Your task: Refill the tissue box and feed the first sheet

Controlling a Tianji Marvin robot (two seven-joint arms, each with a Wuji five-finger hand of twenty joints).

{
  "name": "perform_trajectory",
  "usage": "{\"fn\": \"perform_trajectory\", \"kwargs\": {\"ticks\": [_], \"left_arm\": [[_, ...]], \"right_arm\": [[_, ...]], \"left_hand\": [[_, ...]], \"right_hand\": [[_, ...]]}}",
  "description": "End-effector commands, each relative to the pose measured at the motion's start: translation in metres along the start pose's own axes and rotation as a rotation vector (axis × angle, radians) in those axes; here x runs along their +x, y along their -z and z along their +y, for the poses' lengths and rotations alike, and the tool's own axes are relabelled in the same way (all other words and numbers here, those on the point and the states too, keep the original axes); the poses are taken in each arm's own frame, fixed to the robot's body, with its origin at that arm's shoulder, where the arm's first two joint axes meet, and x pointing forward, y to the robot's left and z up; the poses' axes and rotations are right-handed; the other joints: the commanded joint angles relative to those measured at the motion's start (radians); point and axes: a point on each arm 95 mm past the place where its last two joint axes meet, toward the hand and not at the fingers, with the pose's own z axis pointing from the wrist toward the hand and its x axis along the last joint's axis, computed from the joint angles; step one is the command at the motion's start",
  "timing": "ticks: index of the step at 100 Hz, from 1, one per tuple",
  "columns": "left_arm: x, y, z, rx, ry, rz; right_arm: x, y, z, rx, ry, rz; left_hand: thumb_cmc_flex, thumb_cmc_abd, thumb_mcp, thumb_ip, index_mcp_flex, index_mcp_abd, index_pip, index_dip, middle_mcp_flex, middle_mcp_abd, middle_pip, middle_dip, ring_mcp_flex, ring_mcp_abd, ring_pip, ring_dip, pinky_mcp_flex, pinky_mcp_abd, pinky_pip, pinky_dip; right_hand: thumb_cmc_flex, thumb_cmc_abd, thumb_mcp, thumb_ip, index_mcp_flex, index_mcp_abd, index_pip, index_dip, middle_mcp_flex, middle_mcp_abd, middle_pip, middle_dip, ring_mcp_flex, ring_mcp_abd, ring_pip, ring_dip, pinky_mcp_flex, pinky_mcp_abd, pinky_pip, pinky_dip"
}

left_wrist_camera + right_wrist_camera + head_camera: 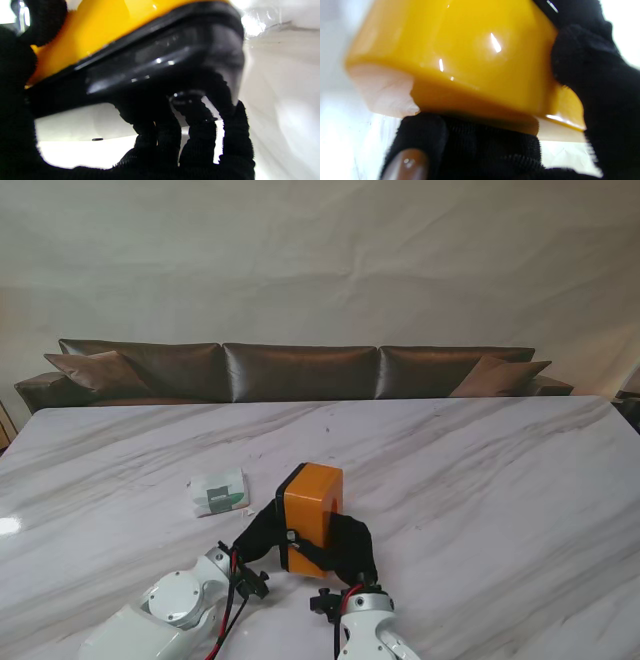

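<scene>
Both black-gloved hands clasp an orange tissue box (313, 515) close to the near edge of the marble table (480, 480), roughly midway along it. Left hand (258, 538) curls its fingers (200, 135) around the box's black base (162, 65), thumb against the orange shell. Right hand (350, 548) grips the box's right side, fingers (475, 140) pressed to the glossy orange wall (470, 62). Box stands tilted, black base turned toward the left arm. Just beyond it to the left, a white and green tissue pack (219, 492) lies flat on the marble, apart from the box. Past the table's far edge runs a brown leather sofa (300, 370)
</scene>
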Motion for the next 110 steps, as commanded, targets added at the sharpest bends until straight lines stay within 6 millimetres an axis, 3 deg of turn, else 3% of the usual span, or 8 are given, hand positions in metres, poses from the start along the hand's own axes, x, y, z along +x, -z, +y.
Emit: {"fn": "perform_trajectory", "kwargs": {"ticks": [1, 13, 22, 31, 38, 57, 72, 110], "left_arm": [[-0.003, -0.005, 0.018, -0.051, 0.012, 0.000], [-0.002, -0.007, 0.020, -0.048, 0.015, 0.011], [-0.001, -0.008, 0.021, -0.040, 0.007, 0.016], [-0.001, -0.009, 0.022, -0.031, -0.002, 0.018], [-0.001, -0.010, 0.023, -0.018, -0.010, 0.018], [0.001, -0.010, 0.025, 0.050, -0.045, 0.025], [0.003, -0.010, 0.027, 0.108, -0.062, 0.028], [0.011, -0.006, 0.035, 0.120, -0.065, 0.029]], "right_arm": [[0.014, -0.003, -0.009, 0.015, -0.035, 0.027], [0.011, -0.004, -0.009, 0.016, -0.028, 0.012], [0.008, -0.005, -0.010, 0.014, -0.020, 0.002], [0.006, -0.005, -0.011, 0.014, -0.015, -0.007], [0.005, -0.005, -0.012, 0.012, -0.009, -0.012], [0.003, -0.009, -0.011, -0.018, 0.063, -0.009], [0.002, -0.011, -0.010, -0.034, 0.095, -0.020], [-0.002, -0.015, -0.009, -0.069, 0.173, -0.040]], "left_hand": [[0.231, 0.151, 0.281, 0.114, 0.033, -0.194, 0.200, 0.095, 0.144, -0.195, 0.209, 0.106, 0.215, -0.082, 0.193, 0.079, 0.072, -0.124, 0.409, 0.043], [0.291, 0.181, 0.331, 0.241, 0.050, -0.255, 0.307, 0.213, 0.201, -0.262, 0.314, 0.215, 0.278, -0.118, 0.356, 0.229, 0.124, -0.149, 0.503, 0.093], [0.381, 0.108, 0.381, 0.212, 0.067, -0.289, 0.369, 0.287, 0.267, -0.285, 0.363, 0.350, 0.319, -0.142, 0.473, 0.387, 0.152, -0.159, 0.557, 0.125], [0.453, 0.082, 0.415, 0.224, 0.093, -0.319, 0.426, 0.334, 0.322, -0.309, 0.431, 0.408, 0.370, -0.167, 0.590, 0.516, 0.180, -0.163, 0.606, 0.151], [0.484, 0.088, 0.435, 0.247, 0.120, -0.339, 0.462, 0.366, 0.357, -0.331, 0.484, 0.434, 0.402, -0.182, 0.683, 0.569, 0.210, -0.165, 0.639, 0.171], [0.559, 0.093, 0.479, 0.239, 0.191, -0.379, 0.533, 0.421, 0.439, -0.365, 0.562, 0.463, 0.477, -0.177, 0.868, 0.672, 0.280, -0.169, 0.711, 0.219], [0.588, 0.148, 0.504, 0.270, 0.255, -0.407, 0.584, 0.457, 0.502, -0.382, 0.613, 0.477, 0.546, -0.141, 0.970, 0.722, 0.338, -0.170, 0.770, 0.245], [0.598, 0.166, 0.519, 0.317, 0.281, -0.416, 0.607, 0.478, 0.519, -0.376, 0.635, 0.496, 0.585, -0.135, 1.025, 0.727, 0.376, -0.176, 0.810, 0.259]], "right_hand": [[0.059, 0.030, 0.090, 0.049, 0.059, -0.060, 0.025, -0.001, 0.148, -0.003, 0.190, 0.018, 0.075, 0.026, 0.454, 0.072, 0.020, -0.213, 0.229, 0.005], [0.060, 0.031, 0.086, 0.048, 0.057, -0.069, 0.020, 0.002, 0.148, -0.006, 0.188, 0.017, 0.075, 0.024, 0.454, 0.072, 0.020, -0.219, 0.226, 0.004], [0.058, 0.031, 0.084, 0.049, 0.057, -0.073, 0.017, 0.005, 0.148, -0.006, 0.188, 0.018, 0.075, 0.023, 0.453, 0.072, 0.020, -0.220, 0.226, 0.004], [0.058, 0.033, 0.083, 0.050, 0.056, -0.077, 0.015, 0.008, 0.148, -0.006, 0.188, 0.018, 0.075, 0.023, 0.453, 0.071, 0.020, -0.220, 0.226, 0.004], [0.058, 0.034, 0.081, 0.050, 0.056, -0.077, 0.015, 0.009, 0.148, -0.006, 0.187, 0.018, 0.075, 0.023, 0.453, 0.071, 0.020, -0.221, 0.226, 0.004], [0.095, 0.008, 0.068, 0.059, 0.070, -0.078, 0.018, 0.021, 0.148, -0.006, 0.188, 0.020, 0.076, 0.017, 0.452, 0.070, 0.020, -0.221, 0.226, 0.004], [0.157, -0.004, 0.056, 0.101, 0.111, -0.089, 0.024, 0.107, 0.149, -0.002, 0.215, 0.033, 0.075, 0.020, 0.463, 0.076, 0.019, -0.210, 0.228, 0.004], [0.226, -0.017, 0.090, 0.122, 0.151, -0.055, 0.037, 0.118, 0.152, 0.042, 0.262, 0.033, 0.074, 0.032, 0.480, 0.087, 0.018, -0.178, 0.239, 0.010]]}}
